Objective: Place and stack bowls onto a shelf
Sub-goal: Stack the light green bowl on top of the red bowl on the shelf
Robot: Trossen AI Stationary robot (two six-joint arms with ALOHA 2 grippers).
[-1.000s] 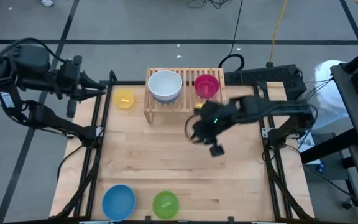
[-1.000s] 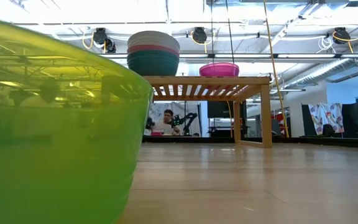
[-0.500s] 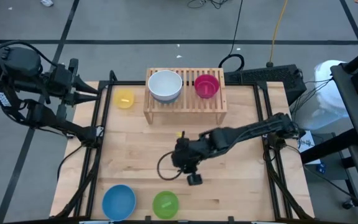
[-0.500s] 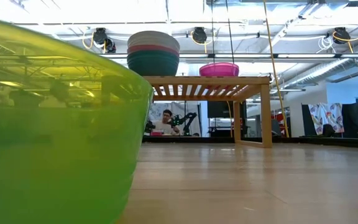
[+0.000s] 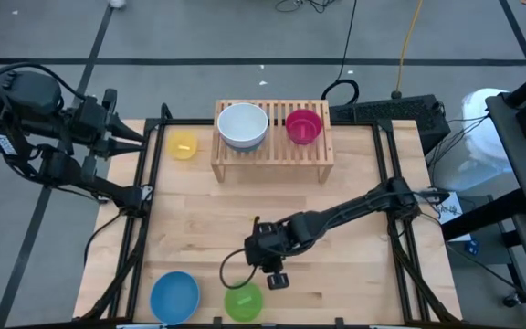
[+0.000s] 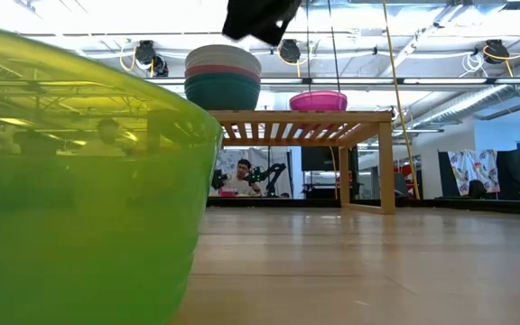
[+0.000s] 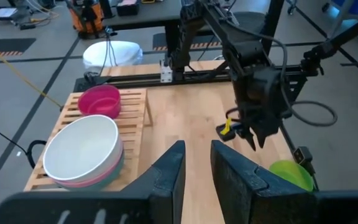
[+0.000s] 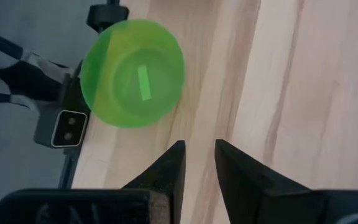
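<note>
The right gripper hangs over the near middle of the table, empty, its fingers a narrow gap apart in its own wrist view. A second ago it was up beside the shelf; since then the arm has swung across the table toward the near edge, and it now sits just beyond the lime green bowl. In the right wrist view that bowl lies ahead of the fingertips and off to one side, not yet between them, right at the table's near edge. My guess is that this bowl is the next pick, and the gripper needs to drop and line up on its rim.

Just to the left of it on the near edge sits the blue bowl, also untouched. On the far side, the shelf already carries a stack with the white bowl on top; the low view shows pink and teal under it. The red bowl stands alone to the right of that stack. The yellow bowl rests on the table just left of the shelf.

The left gripper waits off the table's far left corner, its fingers slightly parted and holding nothing.
</note>
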